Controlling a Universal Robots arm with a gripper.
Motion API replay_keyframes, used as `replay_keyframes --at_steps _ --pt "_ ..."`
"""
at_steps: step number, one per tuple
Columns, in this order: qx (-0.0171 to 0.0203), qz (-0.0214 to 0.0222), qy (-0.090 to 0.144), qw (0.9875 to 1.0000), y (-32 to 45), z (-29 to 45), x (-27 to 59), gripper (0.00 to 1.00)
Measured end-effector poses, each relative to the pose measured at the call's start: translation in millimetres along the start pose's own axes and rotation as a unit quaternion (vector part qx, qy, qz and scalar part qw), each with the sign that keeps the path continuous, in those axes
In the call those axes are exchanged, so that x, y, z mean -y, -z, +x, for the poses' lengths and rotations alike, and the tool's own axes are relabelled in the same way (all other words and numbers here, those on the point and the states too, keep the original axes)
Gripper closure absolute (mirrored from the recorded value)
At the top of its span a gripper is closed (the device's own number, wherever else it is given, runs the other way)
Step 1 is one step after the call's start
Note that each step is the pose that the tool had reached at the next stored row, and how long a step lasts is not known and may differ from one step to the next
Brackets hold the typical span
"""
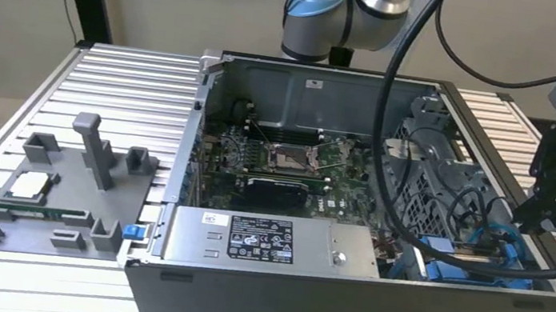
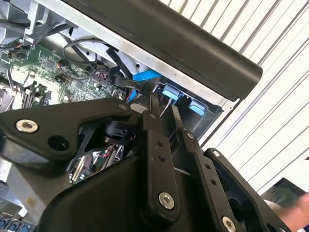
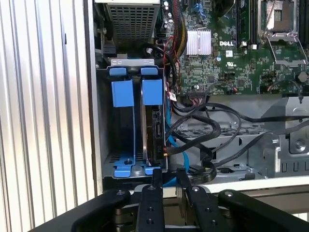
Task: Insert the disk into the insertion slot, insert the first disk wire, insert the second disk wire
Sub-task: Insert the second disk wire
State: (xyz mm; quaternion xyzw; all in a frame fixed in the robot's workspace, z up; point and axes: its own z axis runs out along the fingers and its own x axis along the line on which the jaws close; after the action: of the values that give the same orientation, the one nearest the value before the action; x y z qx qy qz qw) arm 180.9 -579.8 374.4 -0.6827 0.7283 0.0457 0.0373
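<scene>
In the first wrist view the disk (image 3: 156, 129) stands on edge in the insertion slot (image 3: 116, 130), a grey metal bay with blue tabs (image 3: 122, 93) at its top. A blue wire (image 3: 170, 148) and black wires (image 3: 205, 126) run beside the disk's connector edge. My gripper (image 3: 169, 177) hovers just off the bay's near end, in line with the disk. Its fingers (image 3: 157, 180) stand a narrow gap apart with nothing seen between them. In the exterior view the gripper (image 1: 524, 221) hangs over the case's right side, above the blue bay (image 1: 449, 269).
The open computer case (image 1: 344, 310) sits on a ribbed aluminium table (image 1: 116, 78). A grey labelled power-supply box (image 1: 266, 245) lies along its front, the motherboard (image 1: 288, 165) behind it. A grey fixture (image 1: 57, 199) with small parts lies at the exterior view's left. Thick black arm cables (image 1: 399, 140) loop over the case.
</scene>
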Motion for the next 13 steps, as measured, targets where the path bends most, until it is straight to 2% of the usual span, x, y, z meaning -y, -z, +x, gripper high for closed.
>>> replay_keyframes --at_steps 3,7,9,13 --pt "0.0000 0.0000 0.000 1.0000 1.1 -2.4 0.3 0.00" --pt "0.0007 -0.0004 0.000 1.0000 1.3 -3.4 9.0 0.00" --pt "0.0004 -0.0052 0.000 1.0000 0.3 -3.7 13.0 0.00" --pt "-0.0001 -0.0194 -0.001 0.9998 -0.7 -5.4 15.7 0.00"
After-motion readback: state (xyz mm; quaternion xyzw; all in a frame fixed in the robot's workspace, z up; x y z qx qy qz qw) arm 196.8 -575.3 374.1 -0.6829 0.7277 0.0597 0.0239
